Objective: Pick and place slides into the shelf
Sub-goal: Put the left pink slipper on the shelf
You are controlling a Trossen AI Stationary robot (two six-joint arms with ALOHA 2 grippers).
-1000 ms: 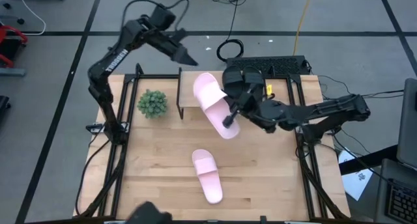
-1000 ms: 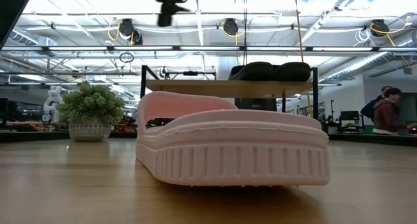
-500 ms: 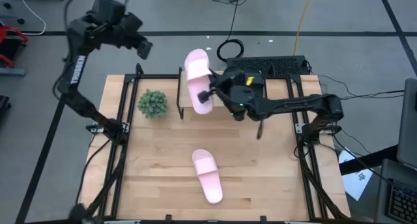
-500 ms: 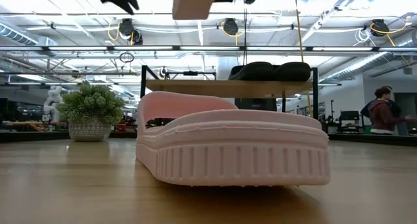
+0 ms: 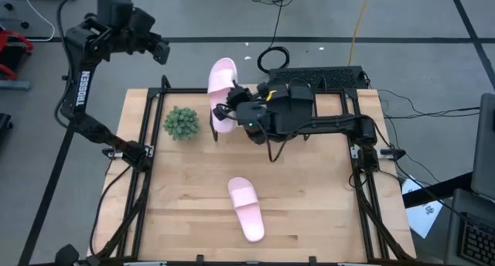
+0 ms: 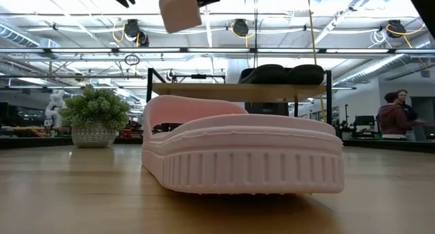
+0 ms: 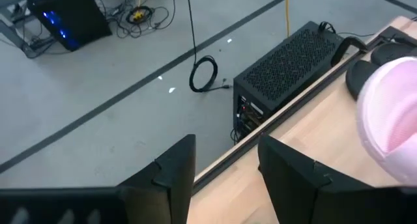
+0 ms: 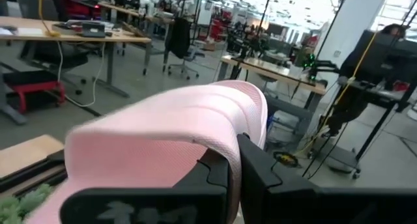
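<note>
One pink slide [image 5: 222, 94] hangs pinched in the right claw [image 5: 232, 110]; left claw [image 5: 157, 52] gapes empty.

Grey floor [image 5: 402, 18] with dark lines surrounds the table [image 5: 309, 196]; desks [image 8: 78, 35], chairs [image 8: 179, 42] and ceiling lights [image 6: 238, 26] fill the room.

One light pink slide [image 5: 223, 94] hangs in the air above the shelf [image 5: 255, 121], toward eleven o'clock of the table's middle, tilted with its toe end up and away. Its mate [image 5: 246, 209] lies flat on the tabletop near six o'clock, strap up. The black pair [image 6: 282, 74] sits side by side on the shelf's wooden plank, toward one o'clock.
</note>
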